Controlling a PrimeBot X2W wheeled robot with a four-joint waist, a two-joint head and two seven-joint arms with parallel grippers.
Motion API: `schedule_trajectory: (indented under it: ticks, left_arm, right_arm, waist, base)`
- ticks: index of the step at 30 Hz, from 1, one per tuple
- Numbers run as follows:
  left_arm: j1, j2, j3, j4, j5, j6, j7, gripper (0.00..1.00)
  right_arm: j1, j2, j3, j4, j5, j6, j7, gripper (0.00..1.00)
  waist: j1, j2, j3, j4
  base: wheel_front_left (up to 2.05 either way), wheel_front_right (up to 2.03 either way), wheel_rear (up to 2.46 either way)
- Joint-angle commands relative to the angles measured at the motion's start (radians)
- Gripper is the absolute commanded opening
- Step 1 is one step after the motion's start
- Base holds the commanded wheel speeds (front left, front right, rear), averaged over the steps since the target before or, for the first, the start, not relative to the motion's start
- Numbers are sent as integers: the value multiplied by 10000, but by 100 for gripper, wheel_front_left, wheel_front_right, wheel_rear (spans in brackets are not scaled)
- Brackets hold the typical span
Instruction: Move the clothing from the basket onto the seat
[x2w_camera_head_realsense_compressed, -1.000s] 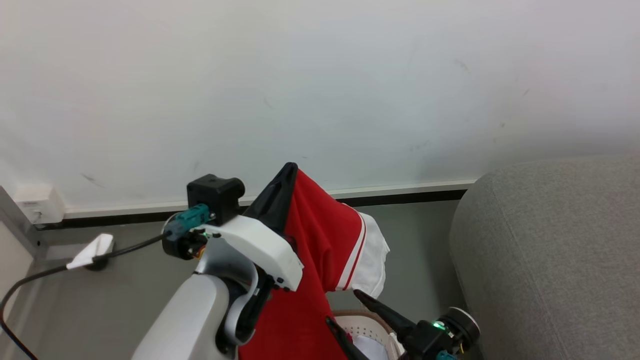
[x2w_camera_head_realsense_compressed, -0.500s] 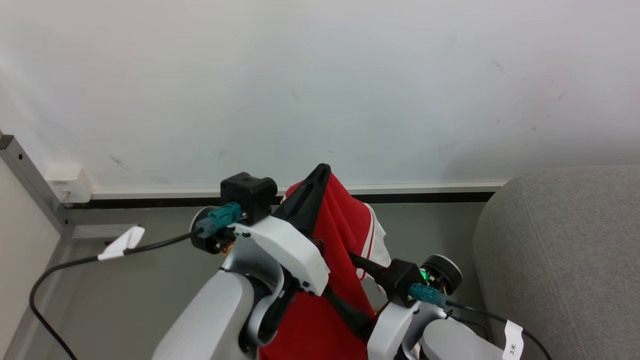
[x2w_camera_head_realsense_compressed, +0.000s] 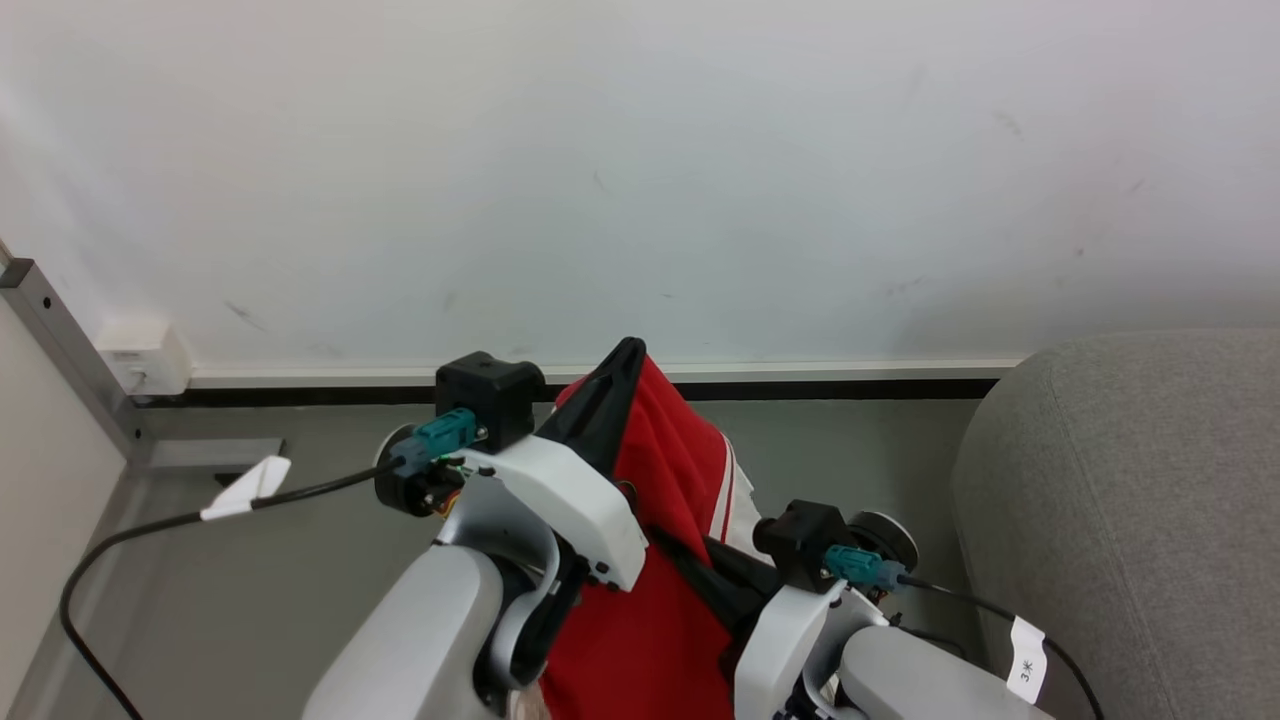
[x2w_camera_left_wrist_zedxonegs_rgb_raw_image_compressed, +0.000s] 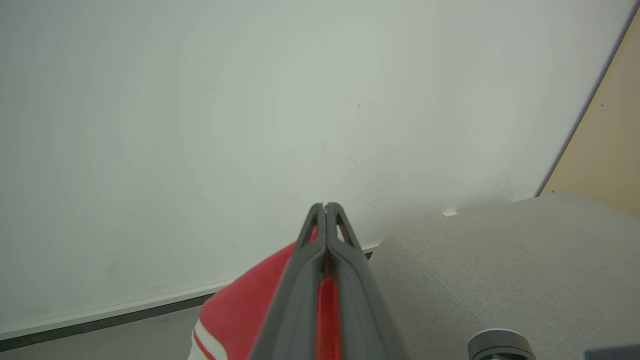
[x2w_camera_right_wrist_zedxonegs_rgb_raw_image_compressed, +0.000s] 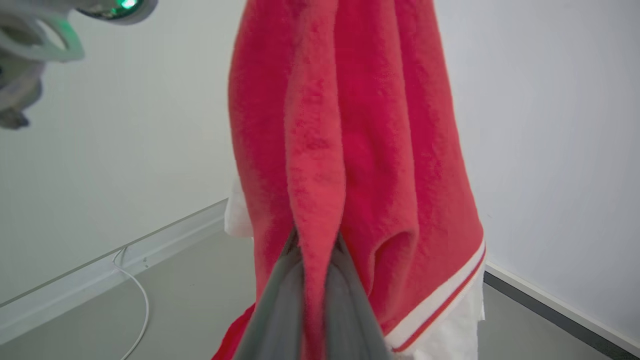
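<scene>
Now the right gripper (x2w_camera_right_wrist_zedxonegs_rgb_raw_image_compressed: 316, 247) has just clamped. A second ago its fingers stood wide apart, low beside the white sleeve (x2w_camera_right_wrist_zedxonegs_rgb_raw_image_compressed: 452, 332); here they pinch a fold of the red fleece top (x2w_camera_right_wrist_zedxonegs_rgb_raw_image_compressed: 350, 125), low on its hanging body and close to the striped trim (x2w_camera_right_wrist_zedxonegs_rgb_raw_image_compressed: 440, 305). Higher up, the left gripper (x2w_camera_left_wrist_zedxonegs_rgb_raw_image_compressed: 325, 207) stays closed on the top's upper edge, with a strip of red showing between its fingers, and holds the top in the air. So the top now hangs between two grips, one high and one low. Its bottom runs under the head view's lower edge, so whether any of it trails in the basket I cannot tell. Beyond it, to the robot's right, is the grey sofa (x2w_camera_head_realsense_compressed: 1130, 480), its rounded arm well apart from the fabric. Farther back are the floor (x2w_camera_head_realsense_compressed: 300, 560) and the pale wall (x2w_camera_head_realsense_compressed: 640, 150). With both hands on, the left gripper can let go and take a new grip while the right holds the top, before it is carried to the sofa; that carry is not yet done.
</scene>
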Motion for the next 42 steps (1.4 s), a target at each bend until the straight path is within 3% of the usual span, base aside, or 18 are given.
schedule_trajectory:
  ticks: [1,8,9,10,11,29,36,42]
  left_arm:
    - [79,99,28,50,-55,32,-69,0]
    - [134,171,-5,103,-69,81,-52,0]
    - [154,171,-7,103,-86,92,-37,20]
    - [175,170,-10,96,-100,97,-25,49]
    - [187,174,-18,81,-108,118,-18,100]
    - [351,343,-71,-106,-76,372,-50,100]
    - [582,470,-39,-332,-125,466,-108,100]
    - [932,610,-39,-621,-137,531,-225,100]
  right_arm:
    - [-261,-21,12,120,84,-21,-82,0]
    - [-297,-18,-378,-22,-5,-21,-136,0]
    - [-254,-19,-458,-52,-69,-21,-137,0]
    - [-207,-19,-518,-74,-107,-21,-138,0]
    - [-178,-19,-563,-95,-156,-23,-138,0]
    - [-85,-26,-1924,-250,-874,-21,-141,0]
    - [-289,-25,-2615,-238,-1446,-21,-141,0]
    - [-383,-49,-3350,-400,-2108,-21,-141,0]
  waist:
    - [-1,0,-1,-35]
    - [-1,0,-42,-61]
    - [-1,0,-55,-58]
    - [-1,0,-67,-54]
    - [-1,0,-69,-50]
    - [-1,0,-8,-176]
    - [-1,0,135,-665]
    - [-1,0,345,-1665]
  base:
    - [0,0,0]
    - [0,0,0]
    - [0,0,0]
    - [0,0,0]
    - [0,0,0]
    - [0,0,0]
    - [0,0,0]
    - [0,0,0]
